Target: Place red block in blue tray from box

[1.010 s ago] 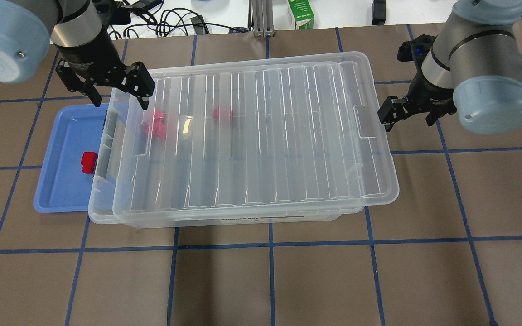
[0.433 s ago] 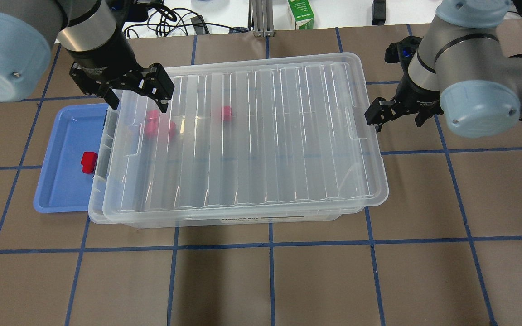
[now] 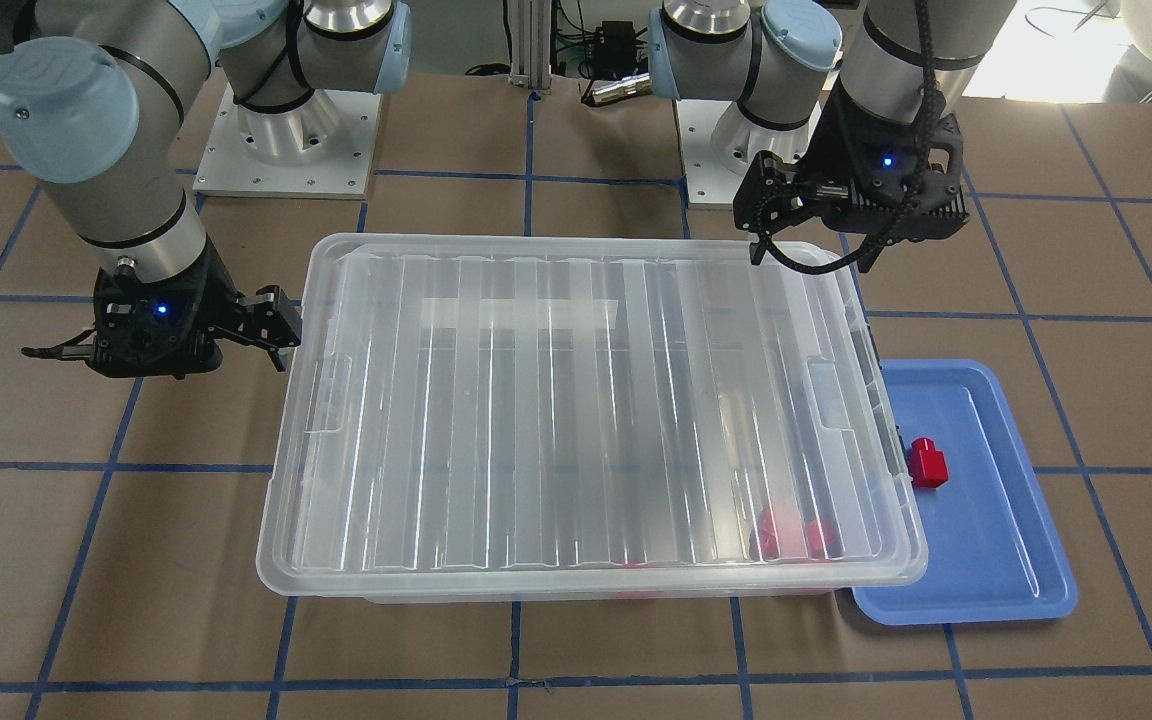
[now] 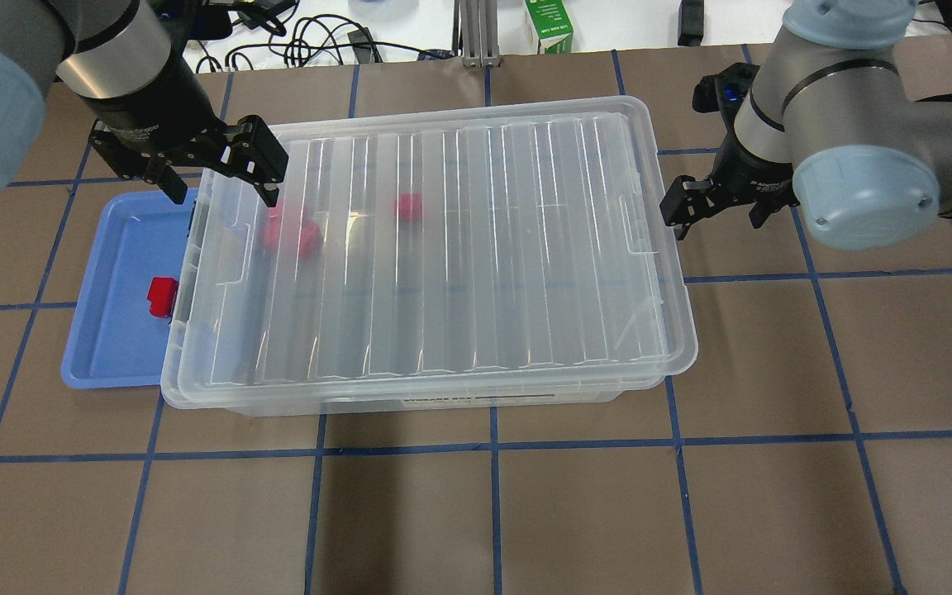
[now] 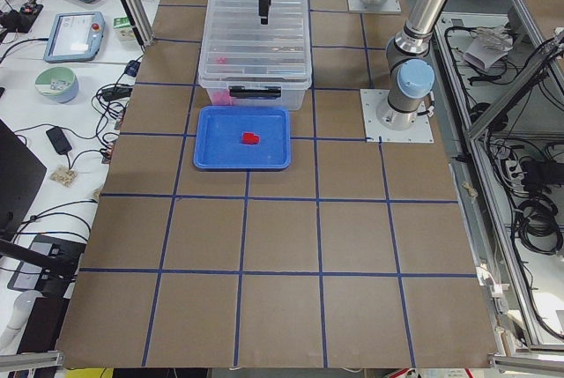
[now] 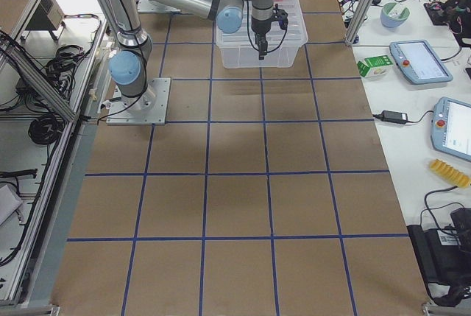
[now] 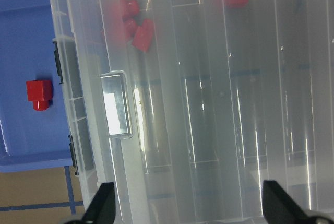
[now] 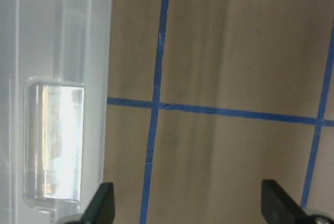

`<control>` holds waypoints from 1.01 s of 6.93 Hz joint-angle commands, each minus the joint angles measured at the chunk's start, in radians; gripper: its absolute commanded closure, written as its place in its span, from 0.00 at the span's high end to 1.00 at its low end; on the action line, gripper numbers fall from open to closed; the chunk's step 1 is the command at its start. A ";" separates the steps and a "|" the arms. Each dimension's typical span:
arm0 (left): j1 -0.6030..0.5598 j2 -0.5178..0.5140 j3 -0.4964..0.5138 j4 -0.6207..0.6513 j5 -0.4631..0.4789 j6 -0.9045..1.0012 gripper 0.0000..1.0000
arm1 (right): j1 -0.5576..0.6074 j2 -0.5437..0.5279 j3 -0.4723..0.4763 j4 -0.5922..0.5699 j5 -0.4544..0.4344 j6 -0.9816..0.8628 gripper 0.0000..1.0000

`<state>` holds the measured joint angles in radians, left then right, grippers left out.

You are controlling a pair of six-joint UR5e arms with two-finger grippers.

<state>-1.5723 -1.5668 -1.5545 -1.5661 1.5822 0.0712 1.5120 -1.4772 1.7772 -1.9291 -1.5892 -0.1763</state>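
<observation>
The red block (image 4: 162,296) lies in the blue tray (image 4: 116,330), close to the box; it also shows in the front view (image 3: 929,463) and the left wrist view (image 7: 39,93). The box (image 4: 443,248) is a clear bin with its ribbed lid on it, overlapping the tray's right side. Other red pieces (image 4: 290,231) lie inside it under the lid. My left gripper (image 4: 221,197) is open and empty above the lid's far left corner. My right gripper (image 4: 716,223) is open and empty beside the lid's right edge.
A green carton (image 4: 549,25) and cables (image 4: 319,41) lie beyond the table's far edge. The arm bases (image 3: 286,150) stand on the robot's side. Blue tape lines cross the brown table top (image 4: 492,512).
The lid has slid to the left and now sits nearly square on the bin. My right gripper has moved left with it. My left gripper went right, then back left.
</observation>
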 commanded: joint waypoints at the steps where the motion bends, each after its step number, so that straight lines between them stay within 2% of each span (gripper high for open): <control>1: 0.001 0.001 -0.001 0.000 0.004 -0.002 1.00 | 0.001 -0.023 -0.147 0.165 -0.005 0.004 1.00; 2: 0.001 0.001 -0.001 0.003 0.004 -0.002 1.00 | 0.002 -0.047 -0.229 0.282 0.011 0.094 1.00; 3: 0.001 0.001 -0.001 0.003 0.004 -0.002 1.00 | 0.023 -0.081 -0.260 0.311 0.055 0.195 1.00; 5: 0.000 0.002 0.004 -0.006 0.007 -0.004 1.00 | 0.039 -0.060 -0.243 0.300 0.060 0.248 1.00; 7: 0.000 -0.004 0.005 -0.006 0.007 -0.004 1.00 | 0.043 -0.083 -0.237 0.300 0.063 0.245 1.00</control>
<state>-1.5722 -1.5671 -1.5509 -1.5712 1.5883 0.0677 1.5530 -1.5526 1.5360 -1.6296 -1.5270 0.0661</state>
